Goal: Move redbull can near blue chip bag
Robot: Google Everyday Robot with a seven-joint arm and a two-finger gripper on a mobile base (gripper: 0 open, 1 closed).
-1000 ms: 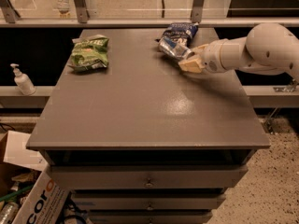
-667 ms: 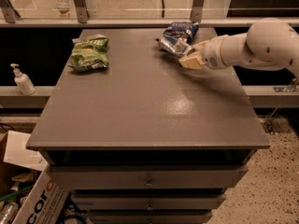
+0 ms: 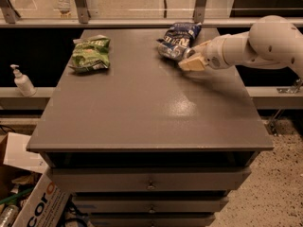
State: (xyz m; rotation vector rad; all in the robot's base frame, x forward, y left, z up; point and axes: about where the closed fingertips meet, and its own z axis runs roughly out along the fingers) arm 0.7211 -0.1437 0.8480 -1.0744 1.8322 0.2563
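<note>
The redbull can (image 3: 173, 51) lies on its side on the grey table (image 3: 142, 112), at the back right. Its left part rests against the front edge of the blue chip bag (image 3: 183, 32), a crinkled navy bag with white lettering. My gripper (image 3: 195, 56) reaches in from the right on a white arm (image 3: 265, 44). It sits at the can's right end, low over the table. Its tan fingers (image 3: 191, 64) stand apart, wider than the can, with the can's end between them.
A green chip bag (image 3: 91, 54) lies at the table's back left. A soap dispenser bottle (image 3: 22, 81) stands on a ledge to the left. Cardboard boxes (image 3: 28, 197) sit on the floor at lower left. Drawers (image 3: 150, 183) are below the tabletop.
The gripper has shifted only slightly at the can's right end. The can has shifted slightly, and both bags have stayed in place.
</note>
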